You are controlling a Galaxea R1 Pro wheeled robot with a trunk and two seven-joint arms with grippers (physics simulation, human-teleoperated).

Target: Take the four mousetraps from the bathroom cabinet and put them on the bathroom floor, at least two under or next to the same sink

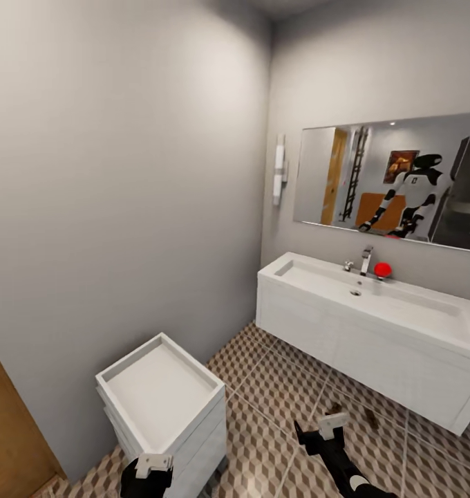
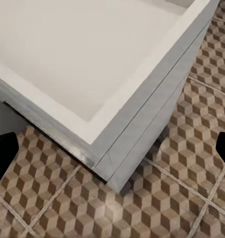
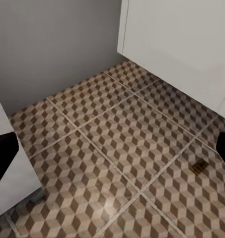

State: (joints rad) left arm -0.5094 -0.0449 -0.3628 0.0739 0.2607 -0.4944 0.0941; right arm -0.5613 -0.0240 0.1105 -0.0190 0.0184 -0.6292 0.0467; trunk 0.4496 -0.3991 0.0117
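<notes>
Two small brown mousetraps (image 1: 335,409) (image 1: 370,417) lie on the cube-patterned bathroom floor (image 1: 276,387), just in front of the white sink (image 1: 373,297) and its vanity. In the right wrist view one mousetrap (image 3: 198,167) rests on the bathroom floor (image 3: 122,134) near the vanity's base. My right gripper (image 1: 303,432) (image 3: 112,153) hangs low over the tiles, open and empty, a little short of the traps. Over the corner of the white cabinet, my left gripper (image 1: 146,481) (image 2: 112,148) is open and empty too. The cabinet is in direct view.
A low white open-topped cabinet (image 1: 162,387) (image 2: 92,64) stands against the grey left wall. A pale wooden door (image 1: 7,429) is at the far left. A wide mirror (image 1: 394,180) hangs above the sink, reflecting the robot. A red object (image 1: 382,270) sits by the tap.
</notes>
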